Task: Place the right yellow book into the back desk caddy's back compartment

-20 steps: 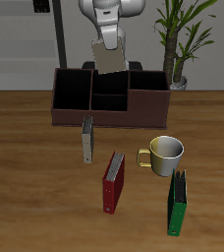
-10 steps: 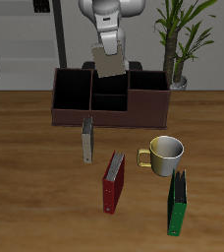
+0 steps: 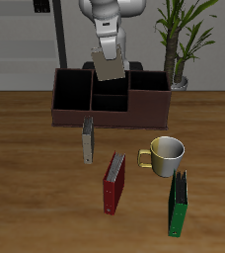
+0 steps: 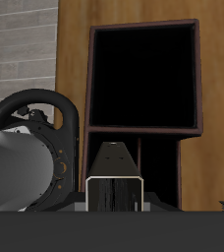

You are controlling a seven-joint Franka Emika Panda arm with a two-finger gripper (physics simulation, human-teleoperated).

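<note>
My gripper (image 3: 109, 51) is shut on the right yellow book (image 3: 110, 68), a thin grey book that hangs upright just above the middle section of the back desk caddy (image 3: 70, 111). The book's lower edge is over the back compartment (image 3: 99, 86) and hides part of it. In the wrist view the book (image 4: 117, 183) shows end-on between my fingers, with a black caddy cell (image 4: 143, 79) beyond it. The other yellow book (image 3: 87, 140) stands on the table before the caddy.
A red book (image 3: 114, 182) and a green book (image 3: 178, 204) stand nearer the table's front edge. A yellow and white mug (image 3: 167, 154) is between them. A potted plant (image 3: 180, 44) stands behind the caddy's end.
My gripper and the held book have come down a little toward the caddy's middle section. Nothing else has moved.
</note>
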